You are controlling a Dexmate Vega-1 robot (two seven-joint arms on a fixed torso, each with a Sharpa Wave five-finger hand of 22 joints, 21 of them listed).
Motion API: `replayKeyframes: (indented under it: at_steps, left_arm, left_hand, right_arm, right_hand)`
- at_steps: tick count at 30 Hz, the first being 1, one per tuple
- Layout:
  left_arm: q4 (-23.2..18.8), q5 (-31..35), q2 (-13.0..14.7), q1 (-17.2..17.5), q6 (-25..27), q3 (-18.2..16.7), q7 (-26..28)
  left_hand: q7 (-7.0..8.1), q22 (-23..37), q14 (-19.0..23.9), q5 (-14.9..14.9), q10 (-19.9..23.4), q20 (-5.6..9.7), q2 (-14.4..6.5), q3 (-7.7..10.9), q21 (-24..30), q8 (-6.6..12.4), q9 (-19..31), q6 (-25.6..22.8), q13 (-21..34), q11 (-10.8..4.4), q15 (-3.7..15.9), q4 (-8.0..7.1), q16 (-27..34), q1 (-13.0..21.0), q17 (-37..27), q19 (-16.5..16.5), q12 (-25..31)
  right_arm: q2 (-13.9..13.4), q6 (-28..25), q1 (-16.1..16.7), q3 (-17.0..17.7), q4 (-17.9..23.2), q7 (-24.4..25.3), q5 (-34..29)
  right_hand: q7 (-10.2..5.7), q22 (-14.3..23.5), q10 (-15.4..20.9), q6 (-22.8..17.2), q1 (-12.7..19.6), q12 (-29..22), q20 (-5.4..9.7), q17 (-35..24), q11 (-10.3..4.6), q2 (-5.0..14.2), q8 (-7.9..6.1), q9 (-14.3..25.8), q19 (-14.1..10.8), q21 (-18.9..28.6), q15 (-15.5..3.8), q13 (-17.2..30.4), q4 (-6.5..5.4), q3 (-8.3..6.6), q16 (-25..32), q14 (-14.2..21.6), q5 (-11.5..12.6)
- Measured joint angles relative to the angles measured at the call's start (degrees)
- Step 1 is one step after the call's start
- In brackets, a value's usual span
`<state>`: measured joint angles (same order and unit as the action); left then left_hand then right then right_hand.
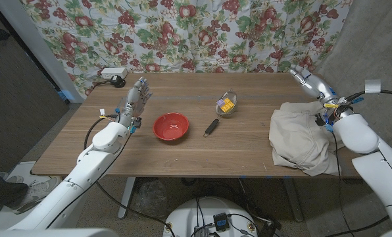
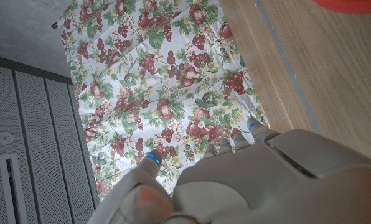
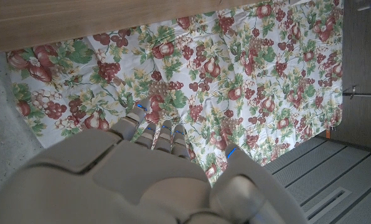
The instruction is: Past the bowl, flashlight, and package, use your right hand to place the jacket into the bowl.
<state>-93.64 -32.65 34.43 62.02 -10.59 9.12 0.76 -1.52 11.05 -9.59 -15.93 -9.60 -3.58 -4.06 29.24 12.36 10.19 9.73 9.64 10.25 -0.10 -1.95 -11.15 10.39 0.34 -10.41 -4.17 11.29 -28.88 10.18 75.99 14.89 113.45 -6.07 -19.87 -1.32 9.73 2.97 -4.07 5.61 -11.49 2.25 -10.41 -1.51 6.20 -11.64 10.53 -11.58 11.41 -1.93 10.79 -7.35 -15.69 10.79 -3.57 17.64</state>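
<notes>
While right hand (image 1: pixel 306 78) hovers raised beyond far edge of beige jacket (image 1: pixel 300 138), fingers apart, grasping nothing, jacket lies crumpled at table's right end, reaching to near edge. Red bowl (image 1: pixel 171 126) sits left of centre, black flashlight (image 1: pixel 211 127) just right of it, package (image 1: pixel 227 105) farther back. Left hand (image 1: pixel 136 99) held up left of bowl, fingers spread, holding nothing. Fruit-print curtain (image 1: pixel 202 33) behind wooden table (image 1: pixel 248 148).

You have a matt wood-grain table (image 1: pixel 183 155), a glossy red bowl (image 1: pixel 171 126), a soft creased beige cloth jacket (image 1: pixel 301 138) and a printed fabric backdrop (image 1: pixel 202 33).
</notes>
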Motion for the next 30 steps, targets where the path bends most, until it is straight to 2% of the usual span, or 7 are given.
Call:
replayKeyframes:
  at_steps: [12, 21, 30]
  left_arm:
    - [-0.2, 0.0, 0.3, 0.1, 0.1, -0.1, 0.0]
    - [-0.4, 0.1, 0.4, 0.2, 0.2, -0.1, 0.0]
    - [-0.5, 0.2, 0.4, 0.2, 0.2, -0.1, 0.0]
  left_hand:
    - [0.00, 0.0, 0.0, 0.0, 0.0, 0.00, 0.0, 0.00, 0.0, 0.00, 0.0, 0.0, 0.0, 0.00, 0.00, 0.00, 0.0, 0.0, 0.0, 0.0, 0.0]
    - [0.00, 0.0, 0.0, 0.0, 0.0, 0.00, 0.0, 0.00, 0.3, 0.22, 0.0, 0.0, 0.0, 0.00, 0.00, 0.00, 0.0, 0.0, 0.0, 0.0, 0.0]
    - [0.00, 0.0, 0.0, 0.0, 0.0, -0.30, 0.0, 0.00, 0.5, 0.22, 0.0, 0.0, 0.0, 0.00, 0.00, 0.00, 0.2, 0.0, 0.0, 0.3, 0.0]
  right_arm:
    - [-1.1, -1.6, 1.2, 0.1, 1.9, 0.5, -5.7]
    - [-1.8, -2.7, 1.9, 0.2, 3.0, 0.9, -9.2]
    - [-2.3, -4.0, 2.8, 0.4, 3.9, 1.1, -12.4]
  right_hand:
    - [-0.21, 0.0, 0.0, 0.2, 0.0, 0.3, 0.00, 0.0, 0.00, 0.00, 0.22, 0.3, 0.0, 0.0, 0.00, 0.0, -0.01, 0.01, 0.0, 0.0, 0.0]
    - [-1.23, 0.0, 0.0, 0.4, 0.0, 0.3, 0.00, 0.0, 0.00, 0.00, 0.22, 0.3, 0.0, 0.0, 0.00, 0.0, 0.15, -0.15, 0.0, 0.0, 0.0]
    - [-1.55, 0.0, -0.3, 0.7, 0.8, 0.5, 0.00, 0.0, -0.34, 0.16, 0.47, 0.3, 0.0, 0.0, 0.00, 0.0, 0.14, -0.15, 0.0, 0.0, 0.0]
